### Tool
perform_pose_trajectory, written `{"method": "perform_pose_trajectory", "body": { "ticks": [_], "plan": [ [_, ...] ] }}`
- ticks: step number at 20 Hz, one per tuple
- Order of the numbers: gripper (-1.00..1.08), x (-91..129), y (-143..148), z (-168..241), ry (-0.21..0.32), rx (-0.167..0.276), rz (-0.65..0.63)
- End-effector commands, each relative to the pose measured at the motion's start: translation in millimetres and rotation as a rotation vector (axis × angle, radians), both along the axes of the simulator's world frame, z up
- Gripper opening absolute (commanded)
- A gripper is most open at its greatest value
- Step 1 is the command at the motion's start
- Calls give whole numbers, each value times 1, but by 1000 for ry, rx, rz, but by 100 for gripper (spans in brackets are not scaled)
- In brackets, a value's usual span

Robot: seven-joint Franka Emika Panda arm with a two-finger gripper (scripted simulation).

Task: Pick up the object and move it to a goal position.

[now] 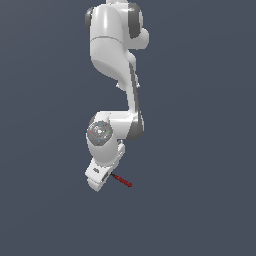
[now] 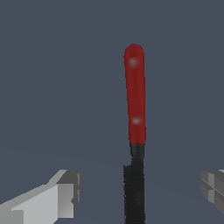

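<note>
Featureless slate-grey ground fills both views as the gripper (image 1: 103, 181), low and centre in the exterior frame, hangs spread wide and empty astride the black-and-red tool (image 1: 121, 180), apparently positioned to grasp its black half.

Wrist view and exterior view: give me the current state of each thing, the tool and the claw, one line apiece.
Red-and-black tool: lying flat on the surface, not gripped, black end between the claw's fingers, red end pointing away.
Claw: open, fingers spread wide on either side of the tool, touching neither side.
Arm: bent down over the tool, claw low near the surface.
</note>
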State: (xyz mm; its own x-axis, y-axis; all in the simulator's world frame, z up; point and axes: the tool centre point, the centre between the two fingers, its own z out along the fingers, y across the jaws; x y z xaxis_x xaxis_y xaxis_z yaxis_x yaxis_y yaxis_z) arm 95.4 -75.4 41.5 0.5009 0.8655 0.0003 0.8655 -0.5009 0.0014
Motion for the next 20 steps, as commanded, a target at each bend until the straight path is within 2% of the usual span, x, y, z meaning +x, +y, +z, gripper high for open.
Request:
{"method": "perform_pose_trajectory", "body": {
  "ticks": [1,10,11,20],
  "plan": [
    [100,-1,0,-15,2,0,1],
    [100,0,0,-34,1,0,3],
    [-100,0,0,-34,1,0,3],
    [-100,0,0,-34,1,0,3]
  ]
}}
